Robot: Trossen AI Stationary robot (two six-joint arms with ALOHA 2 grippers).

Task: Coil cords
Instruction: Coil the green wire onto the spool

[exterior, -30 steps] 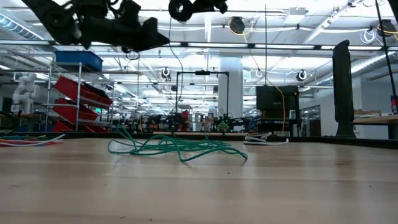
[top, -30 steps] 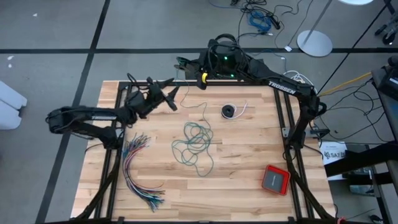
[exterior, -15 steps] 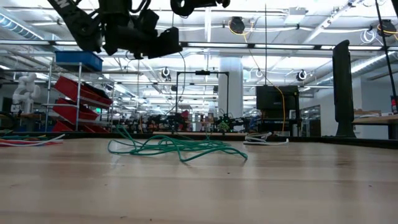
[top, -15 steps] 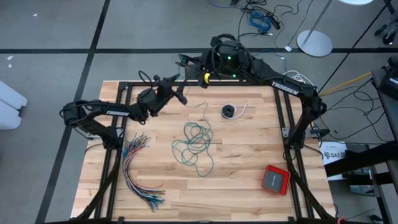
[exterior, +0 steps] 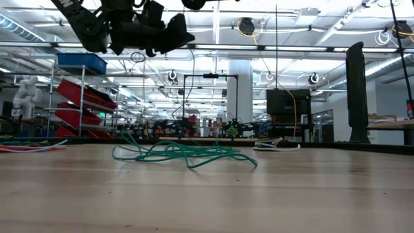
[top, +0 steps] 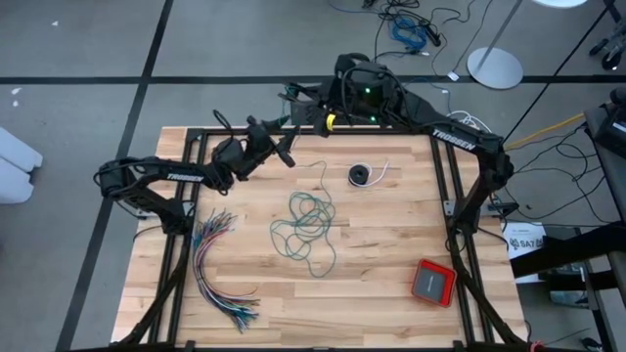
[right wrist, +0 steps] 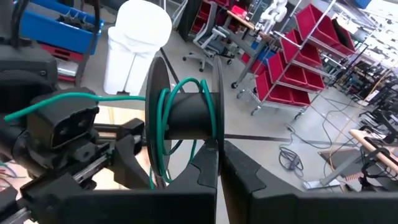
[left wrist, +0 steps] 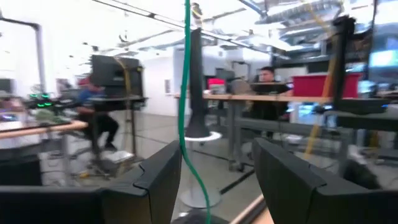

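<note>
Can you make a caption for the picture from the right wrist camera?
The right gripper holds a black spool with teal-green cord wound around it, beside the left gripper.

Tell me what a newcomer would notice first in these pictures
Probably the teal cord, a loose tangle mid-table with one strand rising to the back edge. There the right gripper is shut on a black spool with a few teal turns on it, while the left gripper hangs open beside it, the strand running between its fingers. A fan of coloured wires lies at the left, and a small black coil sits behind the tangle.
</note>
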